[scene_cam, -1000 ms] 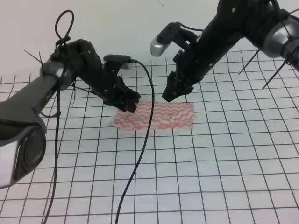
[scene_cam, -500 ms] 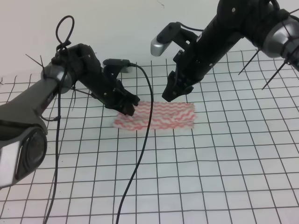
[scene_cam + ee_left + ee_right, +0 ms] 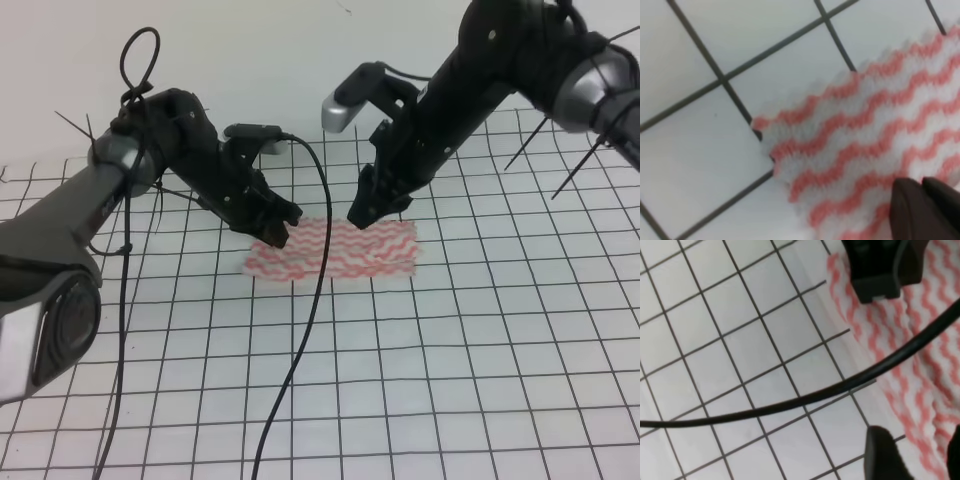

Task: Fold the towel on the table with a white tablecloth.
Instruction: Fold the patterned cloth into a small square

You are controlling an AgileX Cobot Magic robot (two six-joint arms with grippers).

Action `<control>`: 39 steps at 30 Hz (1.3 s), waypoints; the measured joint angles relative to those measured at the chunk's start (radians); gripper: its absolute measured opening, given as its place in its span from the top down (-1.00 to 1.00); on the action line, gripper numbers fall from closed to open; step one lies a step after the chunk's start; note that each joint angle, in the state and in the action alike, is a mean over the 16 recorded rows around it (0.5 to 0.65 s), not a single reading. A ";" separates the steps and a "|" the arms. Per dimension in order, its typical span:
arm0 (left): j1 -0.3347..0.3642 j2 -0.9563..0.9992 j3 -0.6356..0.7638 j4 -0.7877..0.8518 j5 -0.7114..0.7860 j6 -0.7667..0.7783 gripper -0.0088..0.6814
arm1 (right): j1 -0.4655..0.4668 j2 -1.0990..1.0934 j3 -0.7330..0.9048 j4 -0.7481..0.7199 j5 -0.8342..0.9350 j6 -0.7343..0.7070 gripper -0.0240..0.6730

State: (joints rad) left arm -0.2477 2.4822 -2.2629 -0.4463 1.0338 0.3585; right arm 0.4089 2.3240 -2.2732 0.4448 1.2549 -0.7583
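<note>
Towel [image 3: 335, 250]: I see it lying near the middle of the bench, a narrow striped strip. A doubled edge at its 3 o'clock end suggests to me one fold is already in, though I cannot be sure.
Bench cover: white tablecloth [image 3: 450, 380] with black grid lines, flat under everything.
Left gripper [image 3: 272, 232]: down at the towel's 9 o'clock end, tips touching the cloth; the wrist view shows the two tips close together on the stripes, but I cannot tell whether cloth is pinched.
Right gripper [image 3: 362, 214]: just above the towel's 12 o'clock edge; jaws parted in its wrist view, holding nothing.
Left to do: I judge a crosswise fold, end to end, remains.
Count: one towel, one tablecloth, two grippers, one black cable [image 3: 300, 350] hanging across.
</note>
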 joint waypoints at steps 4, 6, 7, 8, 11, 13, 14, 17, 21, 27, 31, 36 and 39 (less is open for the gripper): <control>0.000 0.000 -0.008 -0.001 -0.025 0.002 0.97 | 0.000 0.009 0.000 0.000 0.000 0.006 0.13; 0.000 0.000 -0.014 0.000 -0.039 0.004 0.97 | 0.000 0.013 0.000 0.000 -0.001 0.009 0.13; 0.000 0.000 -0.017 0.001 -0.046 0.004 0.97 | 0.000 0.014 0.000 0.000 -0.005 0.010 0.13; 0.000 0.000 -0.020 0.003 -0.054 0.004 0.97 | 0.000 0.015 0.000 0.000 -0.009 0.010 0.13; 0.000 0.001 -0.030 0.009 -0.076 0.004 0.97 | 0.000 0.018 0.000 -0.001 -0.022 0.012 0.13; 0.000 0.001 -0.036 0.015 -0.088 0.004 0.97 | 0.001 0.020 0.000 -0.001 -0.030 0.012 0.13; 0.000 0.002 -0.039 0.019 -0.094 0.004 0.97 | 0.001 0.021 -0.001 -0.001 -0.033 0.012 0.13; 0.001 0.003 -0.046 0.032 -0.108 0.004 0.97 | 0.001 0.021 -0.001 -0.001 -0.033 0.012 0.13; 0.005 0.006 -0.049 0.049 -0.123 0.003 0.97 | 0.001 0.021 -0.001 -0.001 -0.033 0.012 0.13; 0.015 0.016 -0.049 0.060 -0.141 0.002 0.97 | 0.001 0.021 -0.001 -0.001 -0.033 0.012 0.13; 0.021 0.026 -0.049 0.046 -0.153 0.005 0.97 | 0.001 0.021 -0.001 -0.001 -0.033 0.012 0.13; 0.027 0.040 -0.050 0.008 -0.169 0.017 0.97 | 0.001 0.021 -0.001 -0.001 -0.033 0.012 0.13; 0.027 0.046 -0.052 -0.017 -0.178 0.029 0.97 | 0.001 0.021 -0.001 -0.001 -0.033 0.013 0.13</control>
State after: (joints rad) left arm -0.2203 2.5279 -2.3146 -0.4638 0.8560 0.3870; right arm 0.4096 2.3446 -2.2738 0.4435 1.2217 -0.7456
